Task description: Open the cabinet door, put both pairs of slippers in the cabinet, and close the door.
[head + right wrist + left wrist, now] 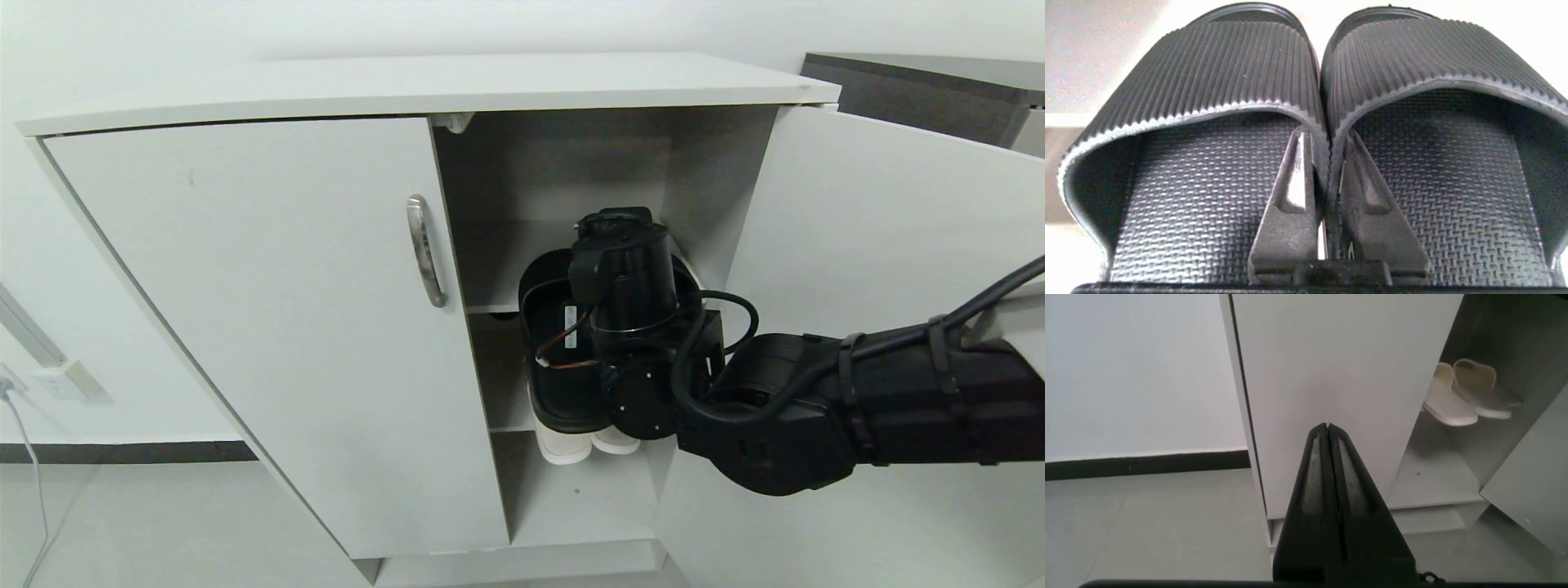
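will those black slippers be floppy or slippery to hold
Likely light: the right hand holds both black slippers by their inner edges. Probably not slippery, given the ribbed straps and textured footbeds. They look soft, so may flex.

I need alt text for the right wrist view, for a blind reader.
The right pincer is shut on the inner edges of two black slippers held side by side, with ribbed straps and textured insoles.
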Tool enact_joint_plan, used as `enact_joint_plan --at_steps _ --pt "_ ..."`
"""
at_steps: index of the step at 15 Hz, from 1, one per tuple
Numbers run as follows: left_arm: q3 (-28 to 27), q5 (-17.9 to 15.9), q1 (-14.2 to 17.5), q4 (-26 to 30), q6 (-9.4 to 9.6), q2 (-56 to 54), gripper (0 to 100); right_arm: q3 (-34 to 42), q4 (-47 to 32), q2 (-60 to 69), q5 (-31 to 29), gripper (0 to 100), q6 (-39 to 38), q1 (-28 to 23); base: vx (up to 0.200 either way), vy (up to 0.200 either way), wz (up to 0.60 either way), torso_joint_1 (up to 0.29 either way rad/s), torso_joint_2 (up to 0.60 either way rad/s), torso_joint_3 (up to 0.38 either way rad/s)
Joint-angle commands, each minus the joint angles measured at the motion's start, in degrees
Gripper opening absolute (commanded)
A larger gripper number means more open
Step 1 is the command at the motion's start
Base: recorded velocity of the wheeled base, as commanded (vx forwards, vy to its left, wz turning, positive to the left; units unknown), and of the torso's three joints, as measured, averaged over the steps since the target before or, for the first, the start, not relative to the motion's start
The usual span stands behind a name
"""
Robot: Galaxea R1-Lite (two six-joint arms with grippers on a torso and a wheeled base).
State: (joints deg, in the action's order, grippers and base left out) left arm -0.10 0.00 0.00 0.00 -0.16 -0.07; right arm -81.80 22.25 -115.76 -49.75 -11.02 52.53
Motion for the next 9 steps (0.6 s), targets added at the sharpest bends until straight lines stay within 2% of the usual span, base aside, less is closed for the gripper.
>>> enact_joint_plan --at_steps 1,5,9 --pt "0.01 0.09 0.0 0.0 -0.02 0.07 0 -1.61 -0.01 -1.66 0.27 0 0.65 -0.76 0.0 0.0 0.0 0.0 0.0 0.0" --pt "0.1 0.09 0.0 0.0 -0.02 0.07 0 -14.0 -6.6 -7.46 1.94 0 1.53 -4.98 0.0 0.0 0.0 0.0 0.0 0.0" --pt "0.01 0.18 0.0 0.0 -0.11 0.07 0 -32.37 -16.53 -14.76 4.4 0 1.35 -8.41 0.0 0.0 0.0 0.0 0.0 0.0"
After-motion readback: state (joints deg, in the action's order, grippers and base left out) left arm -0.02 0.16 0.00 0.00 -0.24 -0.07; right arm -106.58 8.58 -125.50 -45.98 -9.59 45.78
